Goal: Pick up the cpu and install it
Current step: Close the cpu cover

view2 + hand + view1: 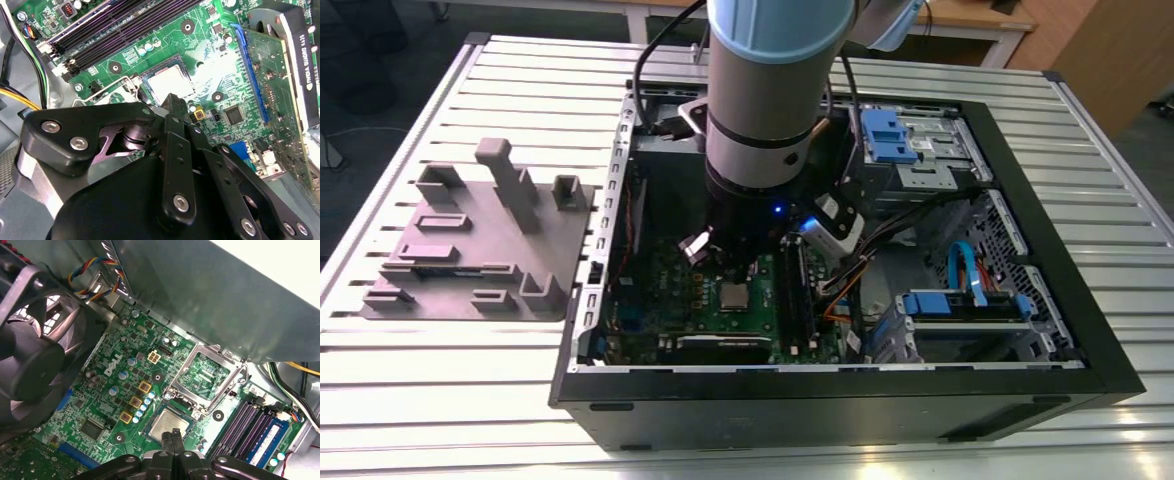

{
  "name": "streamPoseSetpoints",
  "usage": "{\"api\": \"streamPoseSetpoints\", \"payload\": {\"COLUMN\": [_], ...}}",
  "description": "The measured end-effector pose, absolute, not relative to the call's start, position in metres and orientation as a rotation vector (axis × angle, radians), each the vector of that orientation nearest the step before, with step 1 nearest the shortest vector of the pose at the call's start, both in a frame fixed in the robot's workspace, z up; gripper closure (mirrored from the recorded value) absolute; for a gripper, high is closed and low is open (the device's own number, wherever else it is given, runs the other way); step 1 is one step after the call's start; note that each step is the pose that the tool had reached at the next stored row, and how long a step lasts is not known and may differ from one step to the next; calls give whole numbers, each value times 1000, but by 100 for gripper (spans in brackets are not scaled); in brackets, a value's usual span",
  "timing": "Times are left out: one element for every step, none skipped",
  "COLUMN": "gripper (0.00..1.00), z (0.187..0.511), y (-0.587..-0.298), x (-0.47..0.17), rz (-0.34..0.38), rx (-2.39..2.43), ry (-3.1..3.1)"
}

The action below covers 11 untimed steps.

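Note:
The cpu (735,294) is a small silvery square lying flat in its socket on the green motherboard (660,300) inside the open computer case (1067,300). In both wrist views the cpu (170,82) (169,424) sits level in the socket. My gripper (175,436) hangs just above the cpu's edge with its two thin black fingers (172,107) pressed together and nothing between them. The shiny socket frame (207,370) stands hinged open beside the cpu.
A grey plastic plate with upright blocks (480,240) lies on the slatted table at the exterior view's left. A black fan (30,355), memory slots (250,430), an expansion card (280,75), blue drive brackets (894,135) and cables (961,265) crowd the case around the socket.

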State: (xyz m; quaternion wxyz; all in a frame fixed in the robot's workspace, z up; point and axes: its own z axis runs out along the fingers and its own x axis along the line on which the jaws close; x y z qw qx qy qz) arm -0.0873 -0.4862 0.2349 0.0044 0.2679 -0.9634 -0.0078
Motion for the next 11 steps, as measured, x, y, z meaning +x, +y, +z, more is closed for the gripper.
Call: {"api": "streamPoseSetpoints", "payload": {"gripper": [90,90,90,90,90,90,90,90,90,90,90], "z": [235,235,235,235,235,235,235,235,235,235,235], "y": [-486,-486,-486,-486,-486,-486,-486,-486,-486,-486,-486], "x": [-87,-87,-87,-87,-87,-87,-87,-87,-87,-87,-87], "rz": [-24,-24,-24,-24,-24,-24,-24,-24,-24,-24,-24], "rx": [840,840,840,840,840,840,840,840,840,840,841], "ry": [-3018,-3018,-3018,-3018,-3018,-3018,-3018,-3018,-3018,-3018,-3018]}}
